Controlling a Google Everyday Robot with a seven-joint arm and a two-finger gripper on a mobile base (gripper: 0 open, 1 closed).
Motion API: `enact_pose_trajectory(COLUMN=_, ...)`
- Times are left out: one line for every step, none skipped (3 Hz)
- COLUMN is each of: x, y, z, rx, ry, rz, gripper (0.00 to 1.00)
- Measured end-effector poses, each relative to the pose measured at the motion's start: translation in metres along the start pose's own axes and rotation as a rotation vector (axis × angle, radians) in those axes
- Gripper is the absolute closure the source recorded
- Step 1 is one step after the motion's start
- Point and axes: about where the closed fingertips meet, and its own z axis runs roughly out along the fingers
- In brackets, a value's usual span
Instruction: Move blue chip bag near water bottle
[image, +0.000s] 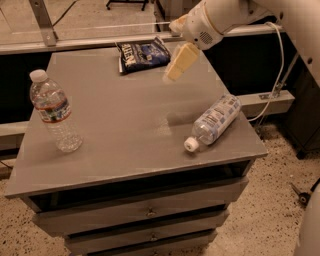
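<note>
The blue chip bag (143, 54) lies flat at the far edge of the grey cabinet top (120, 125), its white lettering facing up. The water bottle (53, 113) with the red-and-white label band stands upright near the left edge. My gripper (178, 63) hangs above the top, just right of the chip bag and slightly nearer the front, not touching it. The white arm reaches in from the upper right.
A second bottle (213, 123) with a pale checkered label lies on its side near the right front edge, cap toward the front. Drawers (145, 212) sit below the top. A cable (278, 65) hangs at the right. A ledge (80, 42) runs behind the cabinet.
</note>
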Motion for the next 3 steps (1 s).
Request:
enact_pose_trajectory(x=0.0, y=0.0, z=0.0, rx=0.0, ry=0.0, rz=0.0, gripper=0.0)
enact_pose_trajectory(x=-0.012, y=-0.018, z=0.026, rx=0.034, ry=-0.091, rz=0.04, gripper=0.0)
enact_pose_trajectory(x=-0.029, y=-0.067, z=0.075, rx=0.118, ry=-0.219, rz=0.109, gripper=0.0)
